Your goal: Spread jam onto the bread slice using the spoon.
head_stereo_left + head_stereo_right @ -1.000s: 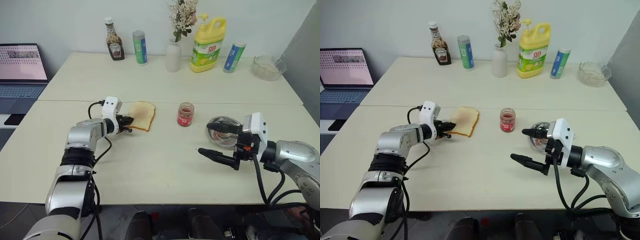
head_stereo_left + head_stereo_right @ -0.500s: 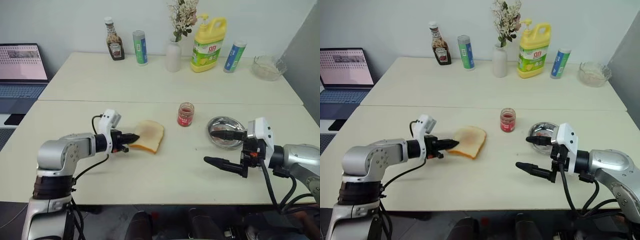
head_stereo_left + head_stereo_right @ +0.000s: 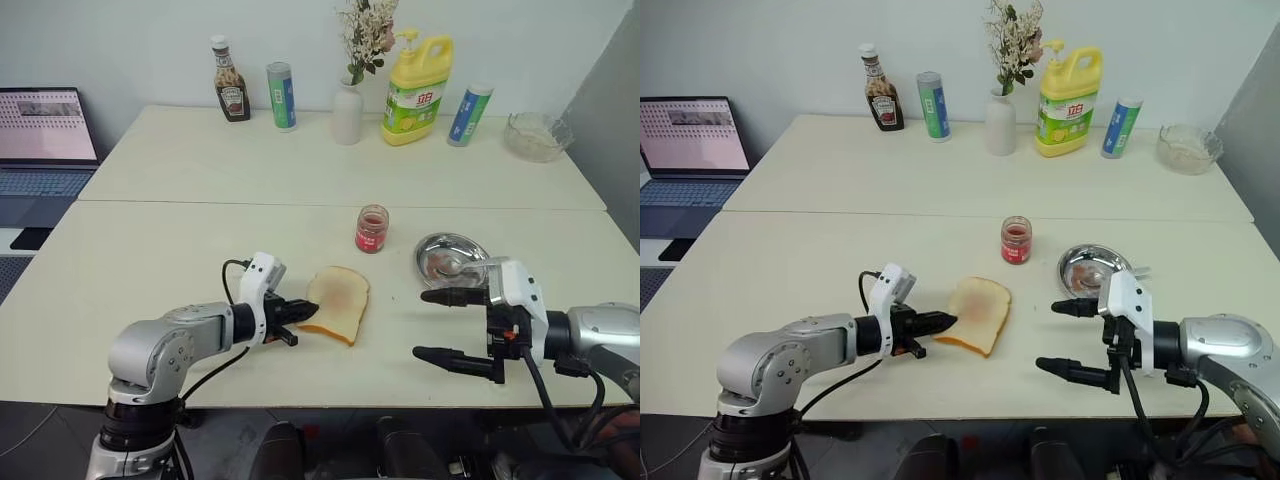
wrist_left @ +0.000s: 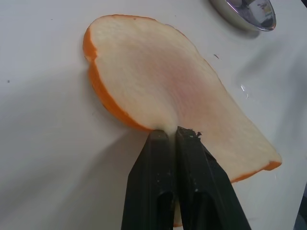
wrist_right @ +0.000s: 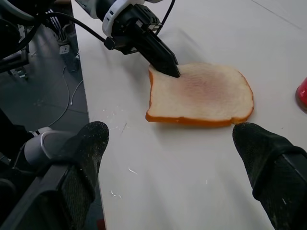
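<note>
On a pale counter (image 3: 150, 260), the left end effector (image 3: 300, 312) pinches the bread slice (image 3: 340, 303) by its crust edge, seemingly positioning it, while the empty right end effector (image 3: 440, 325) waits spread wide beside it, the jam jar (image 3: 371, 229) just beyond.

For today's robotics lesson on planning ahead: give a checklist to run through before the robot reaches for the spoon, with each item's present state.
1. Bread slice flat on the table: not yet.
2. Left gripper shut on the bread's edge: ok.
3. Right gripper wide open, nothing held: ok.
4. Spoon resting on the steel dish, handle toward the right gripper: ok.
5. Jam jar upright behind the bread: ok.
6. Jar lid off: cannot tell.
</note>
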Available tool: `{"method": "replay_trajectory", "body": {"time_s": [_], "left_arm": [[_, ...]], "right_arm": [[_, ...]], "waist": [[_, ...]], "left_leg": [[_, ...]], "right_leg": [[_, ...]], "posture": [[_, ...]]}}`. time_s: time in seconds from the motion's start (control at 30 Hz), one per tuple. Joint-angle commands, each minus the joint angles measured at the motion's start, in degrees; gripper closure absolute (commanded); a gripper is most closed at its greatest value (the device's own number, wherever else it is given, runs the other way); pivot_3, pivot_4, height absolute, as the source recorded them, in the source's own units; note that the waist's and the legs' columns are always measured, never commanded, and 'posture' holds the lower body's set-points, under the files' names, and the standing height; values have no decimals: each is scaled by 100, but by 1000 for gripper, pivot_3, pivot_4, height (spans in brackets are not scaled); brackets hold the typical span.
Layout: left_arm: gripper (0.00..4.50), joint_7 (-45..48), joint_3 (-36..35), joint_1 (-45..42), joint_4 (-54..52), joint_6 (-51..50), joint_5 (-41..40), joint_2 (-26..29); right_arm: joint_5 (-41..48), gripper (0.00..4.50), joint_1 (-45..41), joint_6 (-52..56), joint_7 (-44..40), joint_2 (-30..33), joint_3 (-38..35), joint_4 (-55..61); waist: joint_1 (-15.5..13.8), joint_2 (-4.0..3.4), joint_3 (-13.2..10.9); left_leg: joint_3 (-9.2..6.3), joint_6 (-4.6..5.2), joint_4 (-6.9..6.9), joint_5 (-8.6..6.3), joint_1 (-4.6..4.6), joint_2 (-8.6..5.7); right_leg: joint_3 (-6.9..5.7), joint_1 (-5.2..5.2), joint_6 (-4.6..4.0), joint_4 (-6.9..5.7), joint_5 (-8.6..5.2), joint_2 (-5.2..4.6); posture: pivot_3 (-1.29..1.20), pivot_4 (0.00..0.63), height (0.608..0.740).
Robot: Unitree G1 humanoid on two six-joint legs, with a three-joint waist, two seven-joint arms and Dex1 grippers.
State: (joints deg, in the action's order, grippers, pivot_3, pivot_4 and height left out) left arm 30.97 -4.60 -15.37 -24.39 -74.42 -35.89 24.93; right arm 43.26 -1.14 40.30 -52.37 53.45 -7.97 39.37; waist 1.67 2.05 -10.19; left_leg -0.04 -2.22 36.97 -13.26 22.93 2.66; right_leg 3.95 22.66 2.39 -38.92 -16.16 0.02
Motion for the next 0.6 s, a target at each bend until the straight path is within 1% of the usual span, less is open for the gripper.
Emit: {"method": "replay_trajectory", "body": {"time_s": [0.03,0.23,0.4,0.5,0.6], "left_arm": [[4468,-137,-80,68,-312,-88,-180,-44],[4468,-319,-238,249,-485,-359,-383,-72],[4468,-455,-164,298,-535,-300,-370,-115],[3734,-489,-157,297,-572,-314,-440,-173],[2777,-517,-153,319,-643,-342,-526,-229]], "right_arm": [[-30,0,16,-128,-38,59,-121,189],[-99,0,-1,-175,-90,52,-70,115],[-220,0,-82,-258,-166,14,78,29],[-280,0,-95,-310,-223,28,121,-17],[-325,0,-85,-357,-259,28,135,-49]], "waist": [[0,0,0],[0,0,0],[0,0,0],[0,0,0],[0,0,0]], "left_leg": [[-1,0,0,0,0,0],[-1,0,0,0,0,0],[0,0,0,0,0,0],[-1,0,0,0,0,-1],[0,0,0,0,0,-1]], "right_leg": [[0,0,0,0,0,0],[-1,0,0,1,0,1],[0,0,-1,1,0,1],[0,0,-1,1,-1,0],[0,0,-1,1,-1,0]], "posture": [[0,150,740],[0,150,740],[0,150,740],[0,150,740],[0,150,740]]}}
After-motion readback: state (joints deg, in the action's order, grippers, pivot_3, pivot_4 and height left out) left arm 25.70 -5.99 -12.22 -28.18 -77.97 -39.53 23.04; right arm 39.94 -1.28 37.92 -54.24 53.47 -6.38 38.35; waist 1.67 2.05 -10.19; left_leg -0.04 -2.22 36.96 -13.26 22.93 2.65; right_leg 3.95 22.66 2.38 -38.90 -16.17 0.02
